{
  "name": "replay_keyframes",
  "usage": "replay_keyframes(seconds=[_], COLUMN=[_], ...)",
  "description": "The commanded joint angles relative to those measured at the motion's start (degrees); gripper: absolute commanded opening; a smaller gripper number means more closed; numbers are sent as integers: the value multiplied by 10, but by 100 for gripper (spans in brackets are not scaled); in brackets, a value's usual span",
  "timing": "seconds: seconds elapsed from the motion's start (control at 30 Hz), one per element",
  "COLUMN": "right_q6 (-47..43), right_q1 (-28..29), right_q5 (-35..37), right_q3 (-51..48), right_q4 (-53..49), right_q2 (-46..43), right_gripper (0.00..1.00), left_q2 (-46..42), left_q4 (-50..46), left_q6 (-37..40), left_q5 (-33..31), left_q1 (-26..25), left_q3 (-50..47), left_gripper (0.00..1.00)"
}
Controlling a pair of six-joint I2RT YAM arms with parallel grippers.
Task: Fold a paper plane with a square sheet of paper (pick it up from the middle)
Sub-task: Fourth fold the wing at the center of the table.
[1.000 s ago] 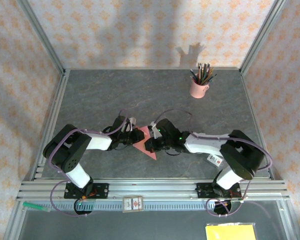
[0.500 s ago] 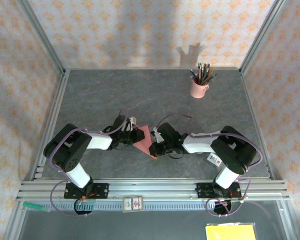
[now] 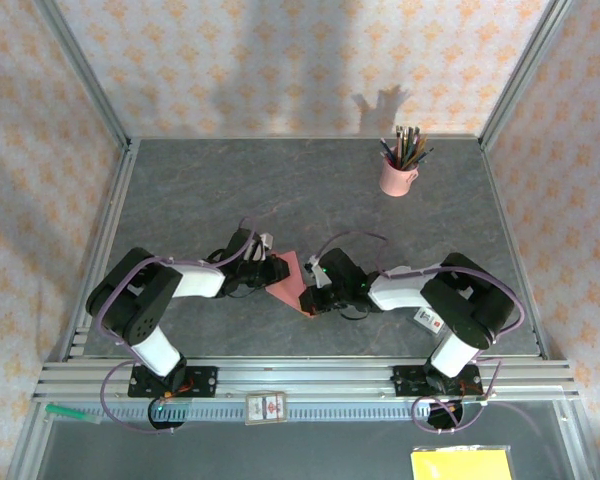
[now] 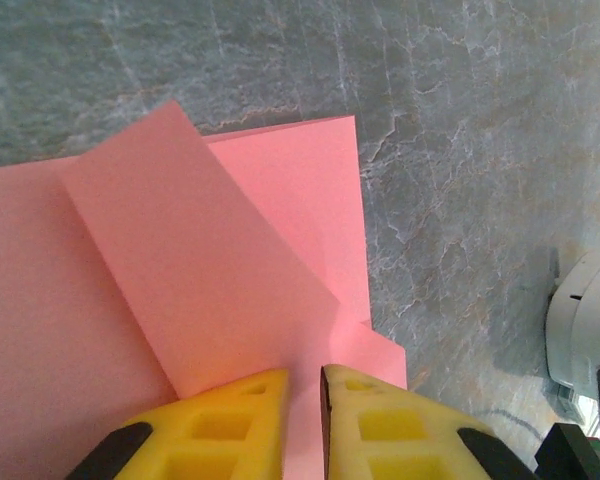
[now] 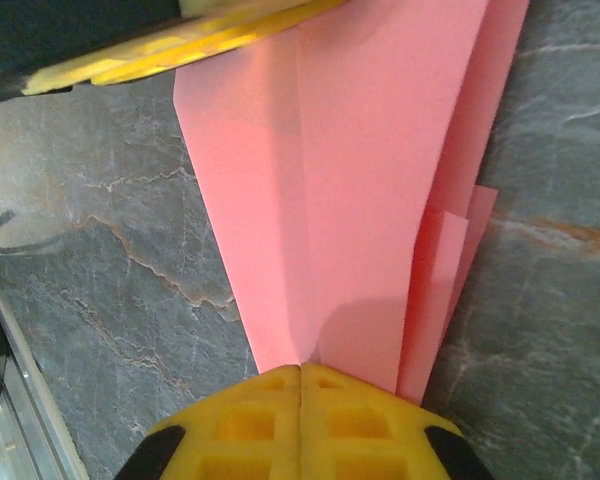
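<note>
Only the right gripper is pinching the half-folded paper plane (image 3: 289,281) at centre frame.
The left gripper's jaws are barely parted over it, and the right gripper's jaws are pressed together on the tip.

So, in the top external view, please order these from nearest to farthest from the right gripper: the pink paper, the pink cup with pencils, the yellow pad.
Measured from the right gripper:
1. The pink paper, right at its fingertips, between the two arms.
2. The pink cup with pencils, toward the far right of the table.
3. The yellow pad, at the near right corner, below the rail.
</note>
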Motion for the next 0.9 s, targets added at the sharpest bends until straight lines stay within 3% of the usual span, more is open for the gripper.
replay_keyframes(seconds=[0.0,0.3,0.6,0.87], right_q6=[22,44,39,35], right_q1=[2,2,1,2], right_q5=[17,3,10,13], right_q3=[-41,-55,-51,-47], right_q4=[-46,-23,-34,-40], right_q2=[14,14,14,17], right_gripper=[0,0,0,0], left_q2=[-34,-101,-82,-53], left_q4=[-30,-26,58,97], left_q6=[-11,-50,-105,-121], left_q5=[-7,3,31,41], left_q1=[8,-22,-61,-74], left_q3=[8,-24,-70,-79], left_gripper=[23,23,6,3])
